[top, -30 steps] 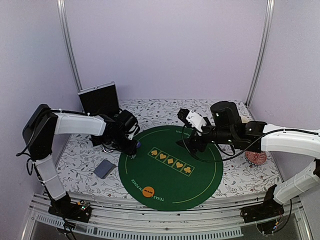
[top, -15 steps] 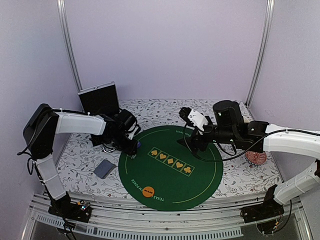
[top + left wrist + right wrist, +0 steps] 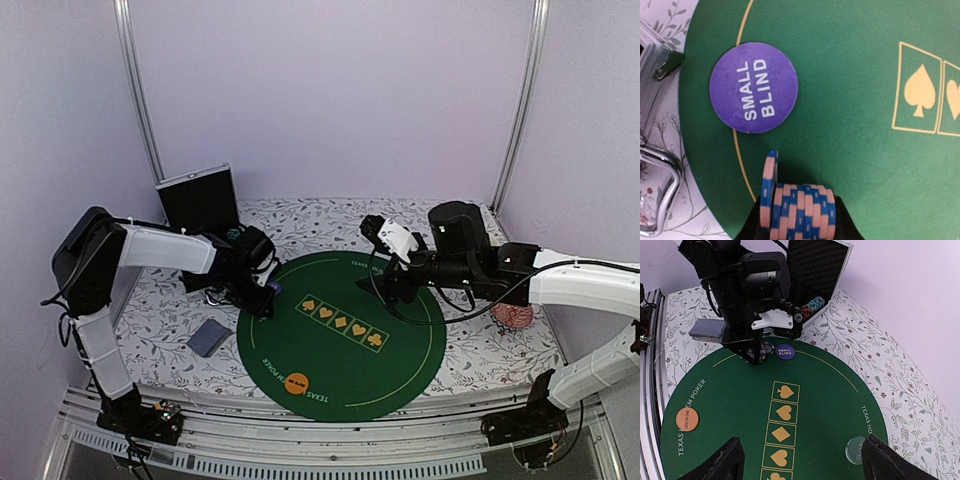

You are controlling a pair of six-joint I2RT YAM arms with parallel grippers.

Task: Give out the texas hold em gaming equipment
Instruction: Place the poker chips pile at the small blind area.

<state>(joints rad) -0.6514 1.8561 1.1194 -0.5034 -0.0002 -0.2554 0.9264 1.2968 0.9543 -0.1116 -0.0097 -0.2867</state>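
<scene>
probably a lab booth, lilac walls (image 3: 330, 100), metal poles (image 3: 138, 90)

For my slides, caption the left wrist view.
Left gripper holds blue-and-pink chips beside the purple small-blind disc on green felt.

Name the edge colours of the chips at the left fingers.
Chip stack: blue and salmon-pink stripes; clearest in left wrist view.

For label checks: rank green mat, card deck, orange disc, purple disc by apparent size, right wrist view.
green mat
card deck
orange disc
purple disc
Discs' order unsure: orange lies nearer the camera.
</scene>
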